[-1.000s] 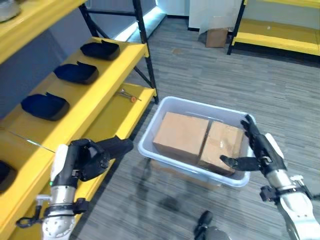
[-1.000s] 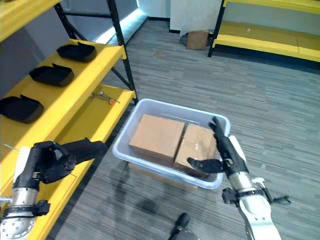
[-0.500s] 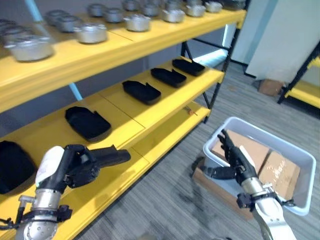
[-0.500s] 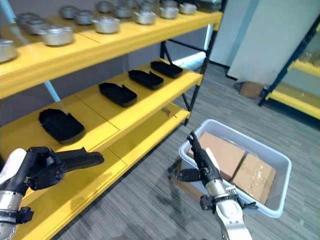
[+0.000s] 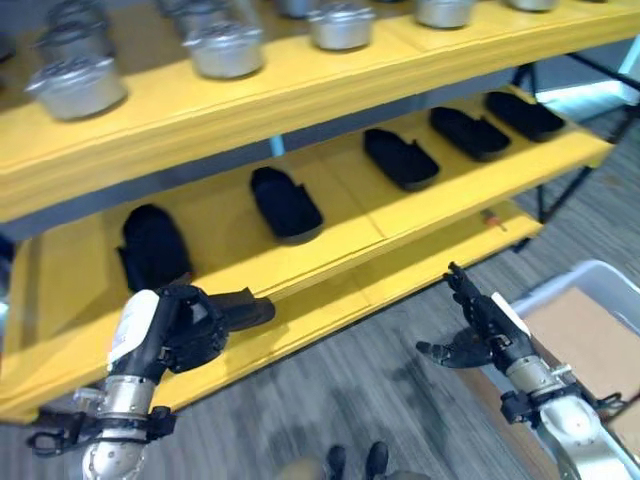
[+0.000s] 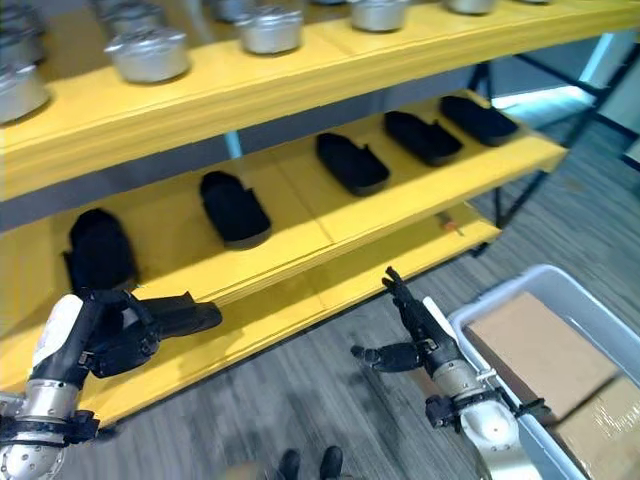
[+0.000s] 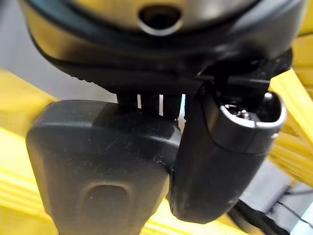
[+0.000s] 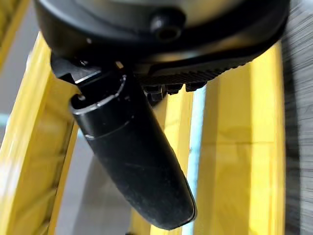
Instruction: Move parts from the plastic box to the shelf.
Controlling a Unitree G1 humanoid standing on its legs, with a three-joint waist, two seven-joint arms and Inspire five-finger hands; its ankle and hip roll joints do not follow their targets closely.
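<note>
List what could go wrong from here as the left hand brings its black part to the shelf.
1. The left hand grips the black part at one end, so most of it sticks out unsupported; it may twist or slip on set-down.
2. The black parts already lying on the middle shelf sit close together, so the incoming one could knock a neighbour.
3. The open right hand hovers near the plastic box and the lower shelf edge, and could clip either.

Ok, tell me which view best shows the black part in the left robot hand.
The left wrist view: the black part sits close up, clamped by the left robot hand. Both eye views show it side-on, poking out toward the yellow shelf.
</note>
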